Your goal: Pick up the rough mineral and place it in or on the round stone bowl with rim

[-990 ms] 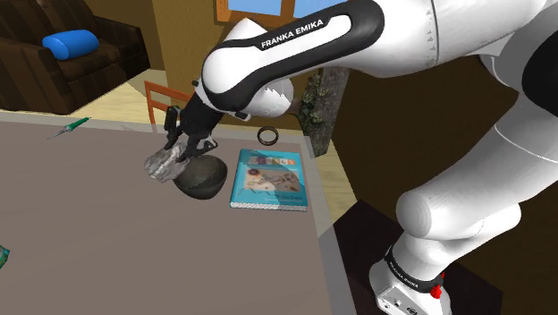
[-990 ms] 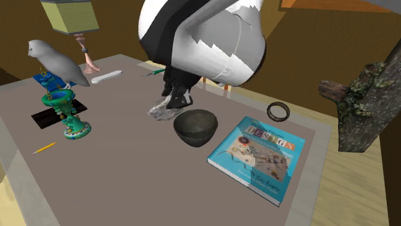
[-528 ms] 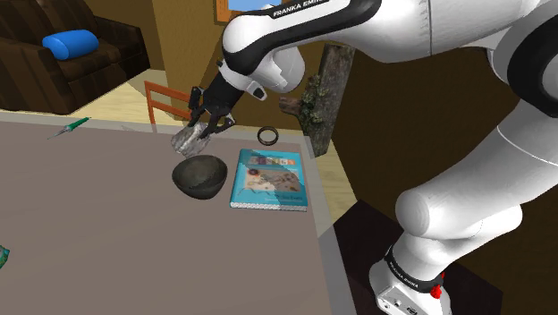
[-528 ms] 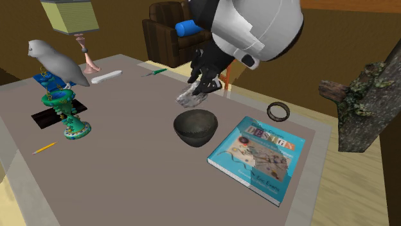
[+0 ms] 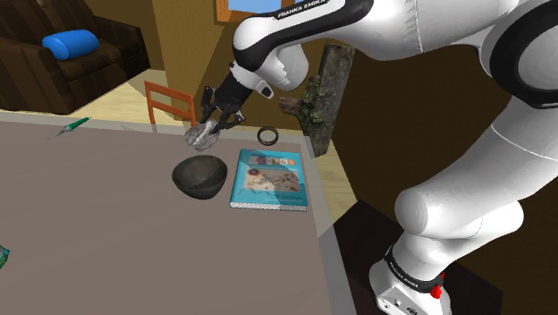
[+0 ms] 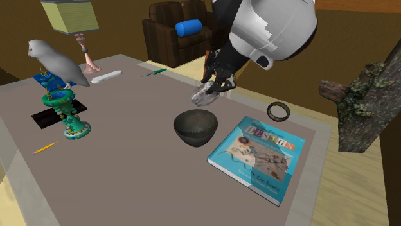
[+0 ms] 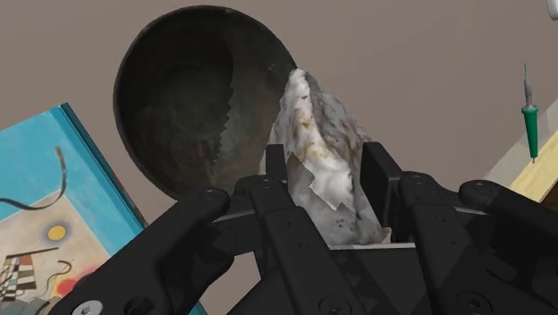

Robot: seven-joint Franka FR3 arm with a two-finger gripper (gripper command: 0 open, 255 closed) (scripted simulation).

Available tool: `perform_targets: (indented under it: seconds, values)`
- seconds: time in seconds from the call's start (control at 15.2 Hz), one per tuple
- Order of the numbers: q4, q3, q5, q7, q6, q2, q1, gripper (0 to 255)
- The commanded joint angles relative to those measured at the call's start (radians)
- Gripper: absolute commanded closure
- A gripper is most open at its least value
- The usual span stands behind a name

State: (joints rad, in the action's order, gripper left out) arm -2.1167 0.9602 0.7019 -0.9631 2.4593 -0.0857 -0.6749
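Jaws: pinching the pale rough mineral [image 7: 322, 166] from both sides; it fills the gap between them.
Mineral: in my grip, lifted clear of the grey worktop [image 5: 107, 224], hanging in the air.
Bowl: the dark round bowl [image 5: 198, 176] stands upright and empty on the worktop, just beside a blue book [image 5: 268, 179].
Which way: the bowl lies below me and a little back toward the stand. In the shoulder view the mineral hangs above and past the bowl's far rim, not over its hollow. From the wrist camera the mineral's tip overlaps the rim and the hollow opens to one side of it.
Long axis: the mineral runs lengthwise out of my jaws, its narrower end pointing down towards the bowl.
Arm: my arm [image 5: 295, 27] arches high from the stand and comes down with the jaws tilted, aimed down and toward the shoulder view's left.
Next move, as I judge it: a short shift over the hollow, then lower before letting go.
Risk: released here, the mineral could strike the rim and roll off.
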Motion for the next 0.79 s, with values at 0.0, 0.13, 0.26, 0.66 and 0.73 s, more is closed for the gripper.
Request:
perform_targets:
  seconds: [0.0,0.13,0.26,0.66,0.73]
  values:
    - [-0.014,0.005,-0.001,0.009,0.026,0.015,0.002,255]
    - [-0.028,0.011,-0.004,0.016,0.056,0.034,0.004,255]
    - [-0.042,0.017,-0.008,0.023,0.086,0.055,0.007,255]
    - [-0.081,0.029,-0.029,0.038,0.178,0.124,0.019,255]
    - [-0.087,0.03,-0.033,0.04,0.194,0.137,0.021,255]
